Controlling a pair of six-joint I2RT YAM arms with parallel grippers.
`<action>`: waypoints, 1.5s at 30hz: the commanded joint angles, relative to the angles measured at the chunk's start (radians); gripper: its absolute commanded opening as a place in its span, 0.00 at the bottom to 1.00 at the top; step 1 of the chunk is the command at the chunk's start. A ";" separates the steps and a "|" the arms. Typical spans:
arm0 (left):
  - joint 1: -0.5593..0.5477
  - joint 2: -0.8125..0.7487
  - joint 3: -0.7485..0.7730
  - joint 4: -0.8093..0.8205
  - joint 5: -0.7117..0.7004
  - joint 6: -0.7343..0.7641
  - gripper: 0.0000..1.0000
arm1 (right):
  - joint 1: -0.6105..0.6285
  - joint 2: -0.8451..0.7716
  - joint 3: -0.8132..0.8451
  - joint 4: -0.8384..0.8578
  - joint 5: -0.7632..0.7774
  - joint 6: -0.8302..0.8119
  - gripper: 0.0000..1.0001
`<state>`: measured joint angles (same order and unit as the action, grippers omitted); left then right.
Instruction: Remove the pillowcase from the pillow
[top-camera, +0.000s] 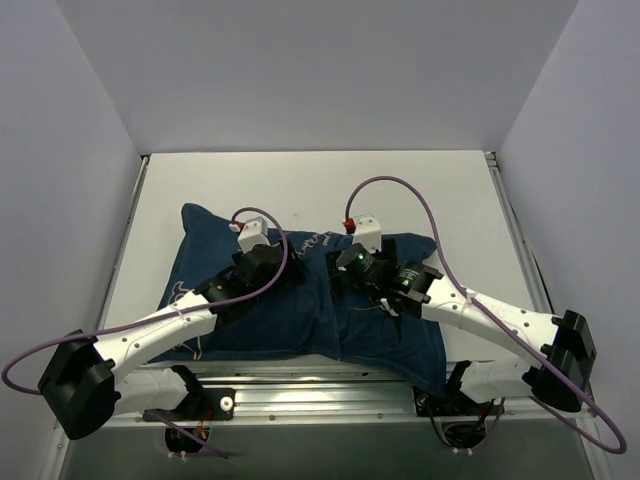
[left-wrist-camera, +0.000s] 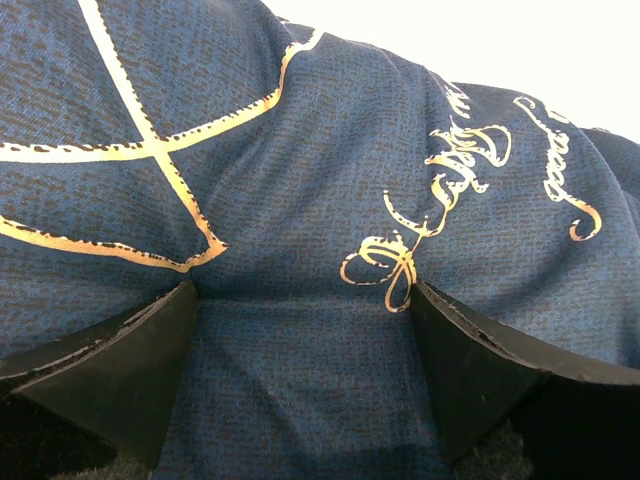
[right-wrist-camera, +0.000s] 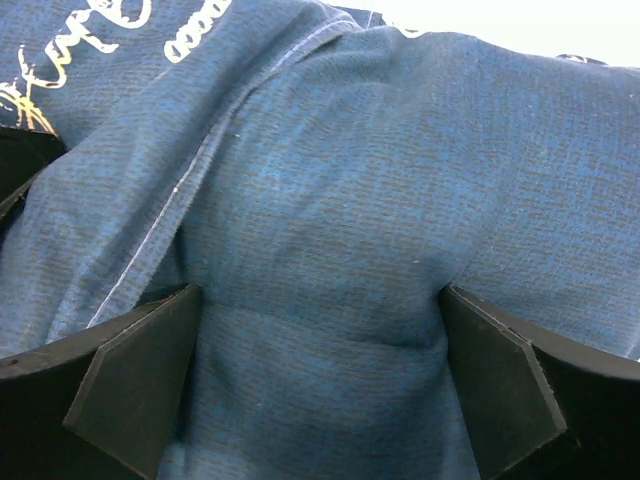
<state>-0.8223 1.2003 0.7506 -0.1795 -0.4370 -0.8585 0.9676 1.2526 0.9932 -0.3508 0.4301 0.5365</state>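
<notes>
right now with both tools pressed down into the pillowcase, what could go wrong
1. The left tool and right tool are both open, with the pillowcase bulging between their fingers. Closing here may pinch the hidden pillow as well, so a pull would likely drag both together.
2. The pillowcase corner near the right arm's base droops over the near edge of the table. Pulling toward the arms could slide everything off.

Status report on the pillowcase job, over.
Left gripper open, right gripper open, both pressing into dark navy printed fabric pillowcase. Case not yet off; pillow hidden. Nothing in the way.
</notes>
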 joint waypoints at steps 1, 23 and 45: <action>-0.006 0.025 -0.053 -0.092 0.106 -0.054 0.97 | 0.080 0.065 0.080 0.001 0.039 0.072 1.00; -0.006 0.001 -0.073 -0.107 0.093 -0.056 0.97 | 0.183 0.162 0.176 -0.119 0.226 0.138 0.91; 0.069 -0.047 -0.169 -0.129 0.086 -0.099 0.97 | -0.108 -0.030 0.010 -0.335 0.380 0.224 0.83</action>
<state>-0.7784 1.1351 0.6655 -0.1024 -0.3965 -0.9279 0.9375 1.2686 1.0401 -0.5690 0.7307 0.7383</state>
